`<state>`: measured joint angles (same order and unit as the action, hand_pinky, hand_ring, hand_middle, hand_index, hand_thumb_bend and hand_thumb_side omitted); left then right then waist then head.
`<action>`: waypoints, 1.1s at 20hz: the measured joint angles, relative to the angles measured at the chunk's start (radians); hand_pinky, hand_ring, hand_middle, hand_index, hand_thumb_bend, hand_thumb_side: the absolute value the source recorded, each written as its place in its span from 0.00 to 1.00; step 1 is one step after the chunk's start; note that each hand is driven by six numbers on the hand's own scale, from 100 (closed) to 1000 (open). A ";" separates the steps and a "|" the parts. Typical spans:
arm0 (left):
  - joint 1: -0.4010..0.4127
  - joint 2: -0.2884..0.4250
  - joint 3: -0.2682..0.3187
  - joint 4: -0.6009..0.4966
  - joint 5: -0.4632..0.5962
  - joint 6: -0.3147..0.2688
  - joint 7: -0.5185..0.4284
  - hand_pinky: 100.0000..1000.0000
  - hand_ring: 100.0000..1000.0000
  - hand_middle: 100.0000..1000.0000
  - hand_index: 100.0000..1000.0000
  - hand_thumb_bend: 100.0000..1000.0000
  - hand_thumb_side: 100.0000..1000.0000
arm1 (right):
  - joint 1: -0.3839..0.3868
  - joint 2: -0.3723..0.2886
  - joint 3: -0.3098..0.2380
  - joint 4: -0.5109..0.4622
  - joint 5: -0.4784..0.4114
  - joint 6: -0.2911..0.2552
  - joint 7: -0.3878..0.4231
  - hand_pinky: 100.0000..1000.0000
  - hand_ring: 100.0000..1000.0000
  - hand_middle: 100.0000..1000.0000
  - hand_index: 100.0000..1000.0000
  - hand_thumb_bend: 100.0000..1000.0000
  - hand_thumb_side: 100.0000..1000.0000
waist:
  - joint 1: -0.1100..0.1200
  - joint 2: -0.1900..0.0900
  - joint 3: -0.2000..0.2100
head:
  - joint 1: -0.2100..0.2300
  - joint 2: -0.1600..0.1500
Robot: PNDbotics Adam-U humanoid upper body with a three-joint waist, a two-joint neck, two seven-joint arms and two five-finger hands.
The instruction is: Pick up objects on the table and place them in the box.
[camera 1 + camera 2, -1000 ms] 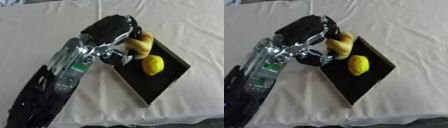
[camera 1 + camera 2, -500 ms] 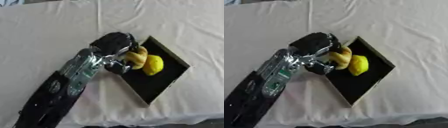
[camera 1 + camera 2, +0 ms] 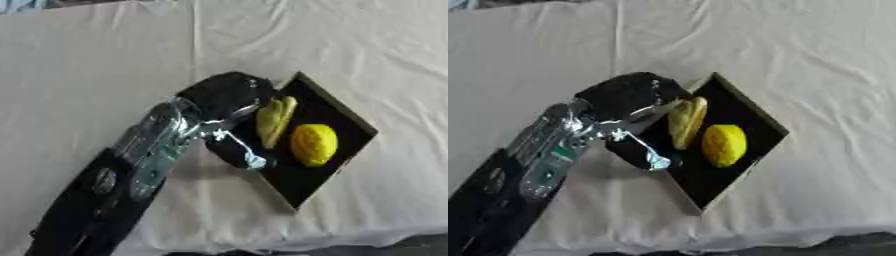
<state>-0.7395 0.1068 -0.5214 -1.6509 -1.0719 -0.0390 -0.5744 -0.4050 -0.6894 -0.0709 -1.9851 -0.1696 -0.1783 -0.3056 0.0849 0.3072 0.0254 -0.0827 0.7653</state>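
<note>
Clearly the lump (image 3: 274,121) is the thing at hand: a short, pale yellow, roll-like piece, lying lengthwise inside the black box (image 3: 350,117), against the wall nearest the arm. I would judge it light and fairly soft, easy to dent if squeezed, and smooth enough to roll or slip. The middle of its length looks the best place to take it, fingers across it, not at the ends.

Next to it, further into the box, sits a lemon (image 3: 313,144), rounder and deeper yellow, apart from the lump by a thin dark gap. It looks firmer and heavier for its size, likely to roll on the flat floor of the box.

The left hand (image 3: 229,95) comes in from the lower left, its silver and black forearm sloping up across the white cloth (image 3: 105,60). The hand is bent over the box's near edge, its black back turned up toward the camera, its fingers reaching down beside the lump's near side. A lower part of the hand, probably the thumb, hangs over the rim just below the lump. The fingers are spread open and have let go of the lump.

No right hand shows in either view. The cloth around the box shows only creases, so by my reckoning these 2 things are the job nearly done.
</note>
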 measured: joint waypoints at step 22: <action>0.261 0.236 0.430 -0.329 0.535 0.210 0.830 0.80 0.76 0.66 0.87 0.00 0.41 | -0.001 -0.001 -0.014 0.000 0.003 -0.026 -0.032 0.91 0.79 0.66 0.82 0.00 0.53 | -0.024 0.006 0.012 | -0.033 -0.002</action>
<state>-0.4786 0.3428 -0.0917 -1.9797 -0.5371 0.1706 0.2558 -0.4056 -0.6899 -0.0853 -1.9851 -0.1670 -0.2044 -0.3372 0.0606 0.3129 0.0375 -0.1156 0.7636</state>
